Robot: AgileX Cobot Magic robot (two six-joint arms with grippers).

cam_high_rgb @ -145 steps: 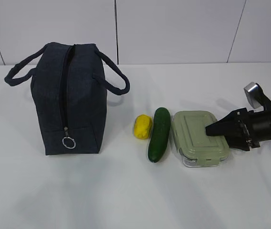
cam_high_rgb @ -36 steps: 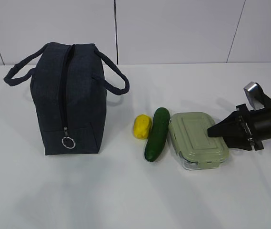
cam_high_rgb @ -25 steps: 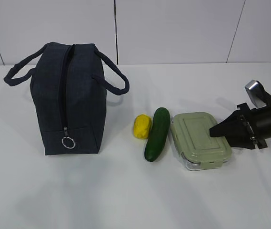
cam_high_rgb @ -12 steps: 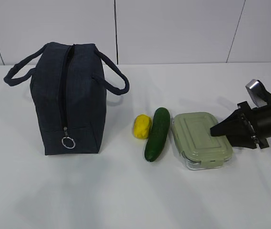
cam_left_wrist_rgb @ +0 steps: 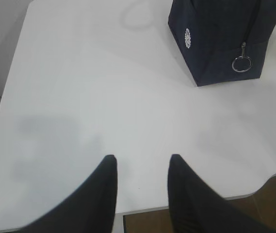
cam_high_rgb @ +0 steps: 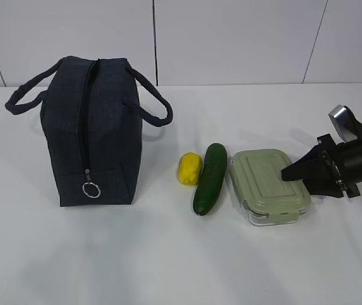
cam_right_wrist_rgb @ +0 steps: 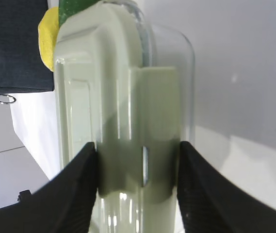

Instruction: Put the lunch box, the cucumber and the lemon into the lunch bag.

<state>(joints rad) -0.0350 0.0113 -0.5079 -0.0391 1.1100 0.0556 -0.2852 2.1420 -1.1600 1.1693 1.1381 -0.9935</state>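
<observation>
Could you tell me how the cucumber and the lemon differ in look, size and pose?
The cucumber is dark green, while the lemon is bright yellow. The cucumber is long and slender; the lemon is a short oval, much smaller. The cucumber lies between the lemon and the lunch box, close against the box, whereas the lemon sits on the side nearer the lunch bag. Both lie on the white table, outside the bag.

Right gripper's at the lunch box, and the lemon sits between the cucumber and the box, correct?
Not quite. The exterior view shows the cucumber between the lemon and the lunch box. The right gripper is at the box.
</observation>
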